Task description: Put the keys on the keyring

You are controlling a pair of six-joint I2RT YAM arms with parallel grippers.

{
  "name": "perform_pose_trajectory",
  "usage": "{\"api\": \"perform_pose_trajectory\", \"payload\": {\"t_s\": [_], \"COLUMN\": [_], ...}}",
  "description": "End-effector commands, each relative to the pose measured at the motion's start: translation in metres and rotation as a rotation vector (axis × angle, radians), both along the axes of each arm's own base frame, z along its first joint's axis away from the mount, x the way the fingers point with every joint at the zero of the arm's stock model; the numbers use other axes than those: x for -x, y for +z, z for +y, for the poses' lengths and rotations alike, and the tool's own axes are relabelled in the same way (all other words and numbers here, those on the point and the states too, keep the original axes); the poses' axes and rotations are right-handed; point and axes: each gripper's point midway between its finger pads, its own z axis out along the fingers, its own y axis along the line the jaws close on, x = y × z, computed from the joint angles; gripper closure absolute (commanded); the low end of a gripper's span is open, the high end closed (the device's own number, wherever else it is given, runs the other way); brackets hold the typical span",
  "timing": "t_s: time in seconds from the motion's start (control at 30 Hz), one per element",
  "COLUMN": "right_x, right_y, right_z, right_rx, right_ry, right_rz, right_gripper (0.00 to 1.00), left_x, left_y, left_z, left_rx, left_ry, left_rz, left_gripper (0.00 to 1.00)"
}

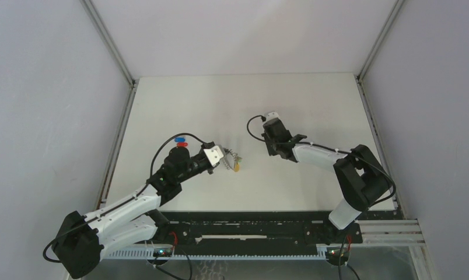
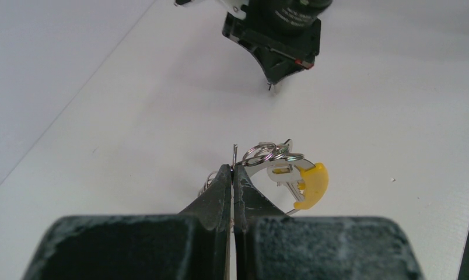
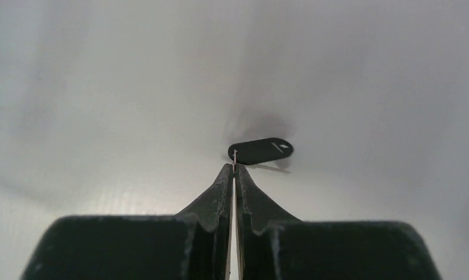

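Left wrist view: nearest, the left gripper (image 2: pixel 234 170), one of two, has its fingers pressed together on a thin wire ring of the single keyring (image 2: pixel 277 156) over the white table (image 2: pixel 104 116). On that keyring hang a cluster of small silver rings (image 2: pixel 258 153), one silver key (image 2: pixel 284 175) and one yellow strip (image 2: pixel 314 182). Beyond the keyring and apart from it, the right gripper (image 2: pixel 272 83) points down at the table. Its tips are closed narrow on a sliver of metal at the one black-headed key (image 3: pixel 260 150), whose head shows just past them in the right wrist view. Left of the keyring in the top view lie two more keys, one blue-headed key (image 1: pixel 177 139) and one red-headed key (image 1: pixel 184 144).
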Motion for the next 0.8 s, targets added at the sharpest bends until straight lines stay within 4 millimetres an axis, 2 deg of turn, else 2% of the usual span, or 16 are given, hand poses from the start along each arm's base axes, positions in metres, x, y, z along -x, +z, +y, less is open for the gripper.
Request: {"api": "perform_pose_trajectory", "payload": {"t_s": [0.0, 0.23, 0.5, 0.63, 0.77], "right_x": [0.021, 0.054, 0.085, 0.082, 0.066], "right_y": [0.039, 0.048, 0.056, 0.045, 0.028], "right_z": [0.004, -0.025, -0.037, -0.032, -0.024], "right_rx": [-0.015, 0.089, 0.136, 0.130, 0.155], "right_ry": [0.120, 0.166, 0.225, 0.249, 0.285], "right_rz": [0.148, 0.404, 0.562, 0.611, 0.636], "right_gripper": [1.00, 1.00, 1.00, 1.00, 1.00], "left_x": [-0.002, -0.001, -0.001, -0.001, -0.001], "left_y": [0.023, 0.024, 0.024, 0.023, 0.024], "left_z": [-0.001, -0.001, -0.002, -0.002, -0.001], "left_rx": [0.057, 0.058, 0.057, 0.055, 0.054], "left_ry": [0.005, 0.005, -0.001, -0.003, 0.003], "left_rz": [-0.058, -0.061, -0.058, -0.053, -0.058], "left_gripper": [1.00, 1.00, 1.00, 1.00, 1.00]}}
